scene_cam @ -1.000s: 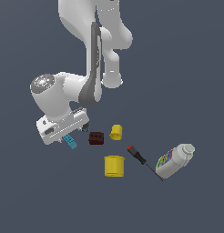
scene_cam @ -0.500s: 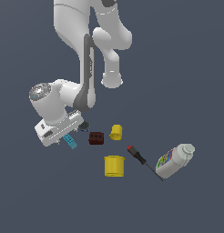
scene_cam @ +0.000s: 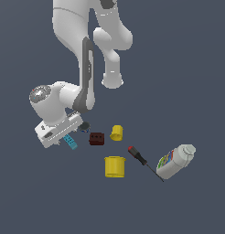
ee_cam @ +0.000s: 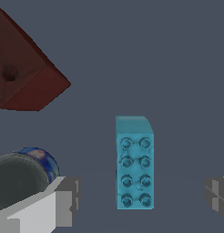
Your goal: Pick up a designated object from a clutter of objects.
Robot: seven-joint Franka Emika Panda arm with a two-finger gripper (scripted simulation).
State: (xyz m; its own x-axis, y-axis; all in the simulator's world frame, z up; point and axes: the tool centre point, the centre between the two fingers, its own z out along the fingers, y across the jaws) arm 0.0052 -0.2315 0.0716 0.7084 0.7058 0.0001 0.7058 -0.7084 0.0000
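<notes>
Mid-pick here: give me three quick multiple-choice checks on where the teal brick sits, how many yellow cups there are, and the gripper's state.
1. In the wrist view, the teal brick lies
A. between the two fingers
B. on top of the dark red-brown brick
C. inside a cup

2. Yellow cups in the exterior view:
A. one
B. two
C. four

3. The gripper is
A. shut on the brick
B. shut on the screwdriver
C. open, fingers clear of the brick

Answers:
1 A: one finger shows on each side of it.
2 B: the smaller yellow cup and the larger yellow cup.
3 C: bare floor shows between each finger and the brick.
</notes>
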